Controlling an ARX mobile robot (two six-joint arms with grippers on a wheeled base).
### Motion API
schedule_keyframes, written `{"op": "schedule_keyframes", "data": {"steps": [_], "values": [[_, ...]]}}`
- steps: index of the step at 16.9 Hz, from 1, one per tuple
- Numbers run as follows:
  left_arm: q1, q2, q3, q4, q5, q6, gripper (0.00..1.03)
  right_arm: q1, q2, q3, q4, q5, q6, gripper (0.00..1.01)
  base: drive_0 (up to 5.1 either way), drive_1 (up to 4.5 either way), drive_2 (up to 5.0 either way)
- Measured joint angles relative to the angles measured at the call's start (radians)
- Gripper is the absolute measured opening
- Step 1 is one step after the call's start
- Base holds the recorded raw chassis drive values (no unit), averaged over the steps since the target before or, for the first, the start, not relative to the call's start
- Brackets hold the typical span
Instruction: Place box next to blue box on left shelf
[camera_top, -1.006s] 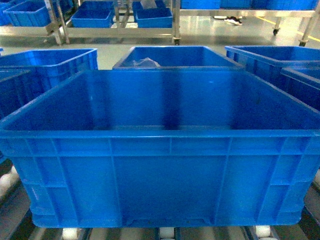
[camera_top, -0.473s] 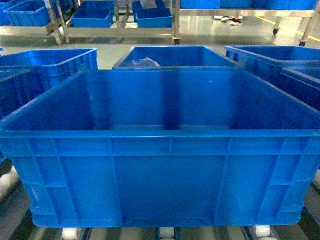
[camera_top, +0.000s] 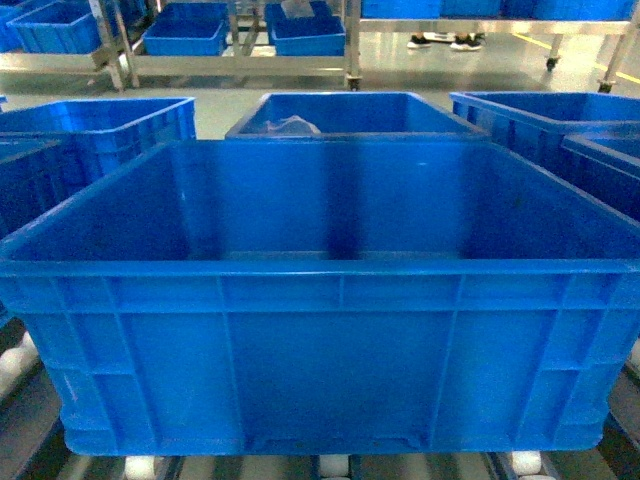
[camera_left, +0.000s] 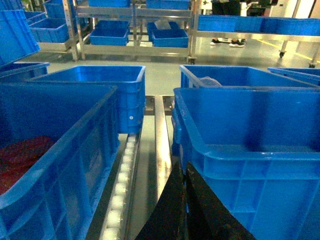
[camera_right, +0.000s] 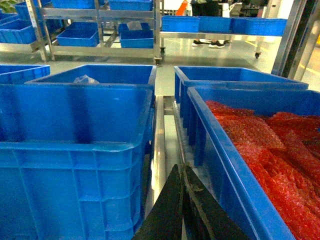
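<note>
An empty blue box (camera_top: 320, 300) fills the head view, sitting on the white rollers (camera_top: 335, 466) of the shelf (camera_left: 162, 135), its ribbed front wall facing the camera. Directly behind it stands a second blue crate (camera_top: 350, 112) holding a scrap of clear plastic (camera_top: 290, 125), and further crates flank it left (camera_top: 100, 125) and right (camera_top: 540, 120). From the left wrist, the left gripper (camera_left: 184, 210) shows as dark fingers pressed together at the box's near left corner, in the gap between the box and a neighbouring crate (camera_left: 55, 150) that holds red material; whether it grips anything cannot be told. A row of rollers (camera_left: 120, 190) and a metal rail run along that gap. From the right wrist, the right gripper (camera_right: 181, 210) likewise appears as dark fingers drawn together in the gap beside the box's right wall, just beside a crate (camera_right: 250, 150) filled with red bubble-wrap-like packing (camera_right: 270, 145); its hold cannot be told either. Beyond, metal racks (camera_top: 240, 50) carry more blue crates across a glossy floor, where a pair of shoes (camera_top: 440, 41) is visible.
</note>
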Motion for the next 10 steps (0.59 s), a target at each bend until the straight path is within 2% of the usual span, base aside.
{"op": "schedule_keyframes", "data": {"steps": [1, 7, 8, 10], "values": [[0.000, 0.000, 0.000, 0.000, 0.000, 0.000, 0.08, 0.000, 0.000, 0.000, -0.001, 0.000, 0.000, 0.06, 0.0, 0.00, 0.0], [0.000, 0.000, 0.000, 0.000, 0.000, 0.000, 0.93, 0.000, 0.000, 0.000, 0.000, 0.000, 0.000, 0.92, 0.0, 0.00, 0.0], [0.000, 0.000, 0.000, 0.000, 0.000, 0.002, 0.99, 0.000, 0.000, 0.000, 0.000, 0.000, 0.000, 1.00, 0.0, 0.00, 0.0], [0.000, 0.000, 0.000, 0.000, 0.000, 0.002, 0.98, 0.000, 0.000, 0.000, 0.000, 0.000, 0.000, 0.98, 0.0, 0.00, 0.0]]}}
